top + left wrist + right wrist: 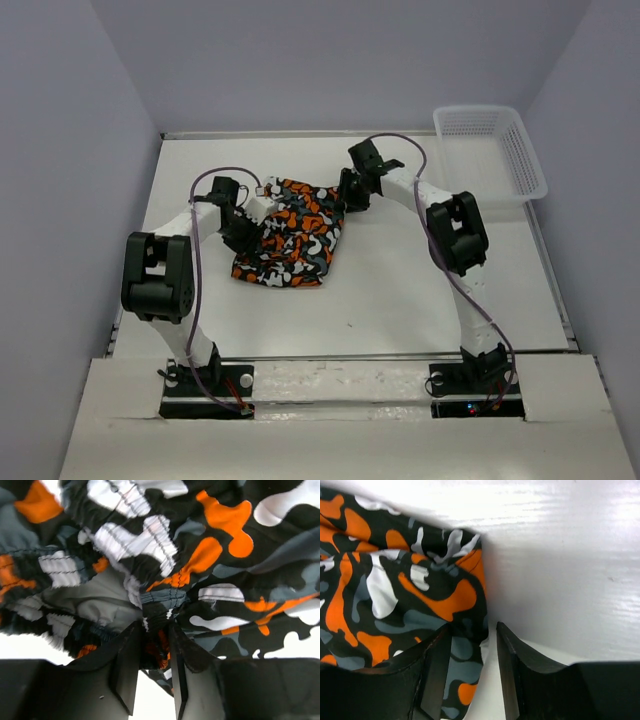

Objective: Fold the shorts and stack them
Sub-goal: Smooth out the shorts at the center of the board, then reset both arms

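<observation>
The shorts (295, 235) are bunched up on the table (420, 290), well left of the mesh basket (490, 125). Their gathered waistband is pinched tight in the left gripper (155, 630). The right gripper (473, 635) is held part-open, with a cloth edge lying unclamped between its jaws.

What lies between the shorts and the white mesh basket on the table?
Only the right arm's forearm, with the right gripper at the shorts; otherwise bare table up to the basket. The top view shows it.
</observation>
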### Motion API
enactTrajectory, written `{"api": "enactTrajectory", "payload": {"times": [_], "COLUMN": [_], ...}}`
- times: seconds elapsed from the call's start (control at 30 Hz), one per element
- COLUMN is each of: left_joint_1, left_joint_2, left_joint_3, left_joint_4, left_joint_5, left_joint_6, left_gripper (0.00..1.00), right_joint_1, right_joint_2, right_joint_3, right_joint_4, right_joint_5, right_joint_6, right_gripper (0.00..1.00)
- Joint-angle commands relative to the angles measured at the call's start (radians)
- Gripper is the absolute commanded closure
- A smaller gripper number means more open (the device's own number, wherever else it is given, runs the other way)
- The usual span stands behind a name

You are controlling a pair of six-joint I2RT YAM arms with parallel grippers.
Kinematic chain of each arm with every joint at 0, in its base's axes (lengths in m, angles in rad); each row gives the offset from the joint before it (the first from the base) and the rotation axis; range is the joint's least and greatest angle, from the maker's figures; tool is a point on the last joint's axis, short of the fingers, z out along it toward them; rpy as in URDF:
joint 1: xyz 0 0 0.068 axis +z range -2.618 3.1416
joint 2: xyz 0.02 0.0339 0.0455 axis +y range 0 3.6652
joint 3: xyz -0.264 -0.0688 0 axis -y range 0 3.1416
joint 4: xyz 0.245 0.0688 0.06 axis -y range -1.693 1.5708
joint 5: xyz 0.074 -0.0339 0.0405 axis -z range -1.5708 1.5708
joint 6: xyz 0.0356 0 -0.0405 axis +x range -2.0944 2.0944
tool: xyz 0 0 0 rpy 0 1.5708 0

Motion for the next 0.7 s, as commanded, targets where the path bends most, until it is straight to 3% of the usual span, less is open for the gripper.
{"api": "enactTrajectory", "payload": {"times": [0.0,0.1,0.2,0.23,0.3,0.4,0.5,0.6,0.67], "left_joint_1": [0.011,0.024,0.058,0.064,0.077,0.116,0.19,0.193,0.184], "left_joint_2": [-0.035,-0.05,-0.07,-0.091,-0.121,-0.193,-0.199,-0.159,-0.139], "left_joint_3": [-0.04,-0.039,0.009,0.023,0.067,0.119,0.155,0.19,0.205], "left_joint_4": [0.066,0.088,0.076,0.067,0.03,-0.006,0.051,0.093,0.108], "left_joint_5": [-0.101,-0.107,-0.046,0.015,0.083,0.248,0.362,0.295,0.226], "left_joint_6": [-0.035,-0.055,-0.086,-0.089,-0.072,-0.057,-0.165,-0.212,-0.23], "left_gripper": [0.61,0.59,0.42,0.29,0.22,0.05,0.01,0.01,0.01], "right_joint_1": [-0.011,-0.011,-0.011,-0.011,-0.011,-0.02,-0.02,-0.02,-0.02], "right_joint_2": [0.051,0.077,0.1,0.101,0.086,0.023,-0.067,-0.129,-0.187], "right_joint_3": [0.089,0.167,0.226,0.255,0.272,0.26,0.194,0.108,0.064], "right_joint_4": [0.045,0.047,0.047,0.045,0.045,0.042,0.042,0.039,0.039], "right_joint_5": [-0.005,-0.002,-0.017,-0.021,-0.019,0.015,0.054,0.093,0.098], "right_joint_6": [0.01,0.004,-0.019,-0.027,-0.051,-0.091,-0.131,-0.163,-0.182], "right_gripper": [0.56,0.56,0.53,0.48,0.43,0.24,0.19,0.13,0.0]}}
